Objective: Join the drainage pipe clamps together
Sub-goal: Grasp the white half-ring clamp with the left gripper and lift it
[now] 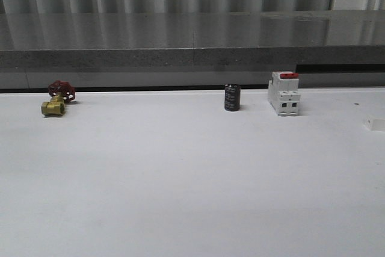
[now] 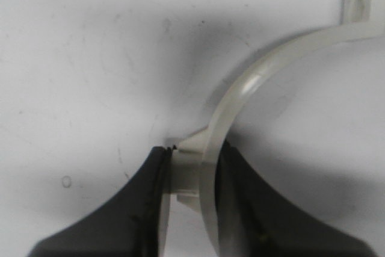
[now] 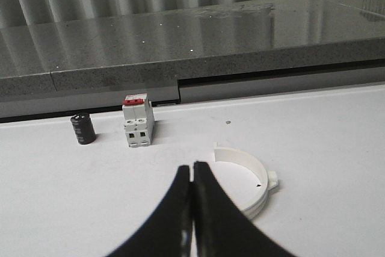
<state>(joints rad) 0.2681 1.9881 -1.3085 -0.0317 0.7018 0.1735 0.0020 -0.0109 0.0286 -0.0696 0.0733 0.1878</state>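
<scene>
Two white half-ring clamps are apart. One clamp half [image 2: 252,82] is pinched near its tabbed end between the left fingers [image 2: 144,209], its arc curving away over the white counter [image 2: 72,58]. The other clamp half [image 3: 252,179] lies flat on the counter just beyond the right fingers [image 3: 180,209], which are pressed together with nothing between them. Farther back stand a black cylinder [image 1: 232,97] and a white breaker [image 1: 284,92] with a red top, with a brass valve [image 1: 57,100] off to the left.
</scene>
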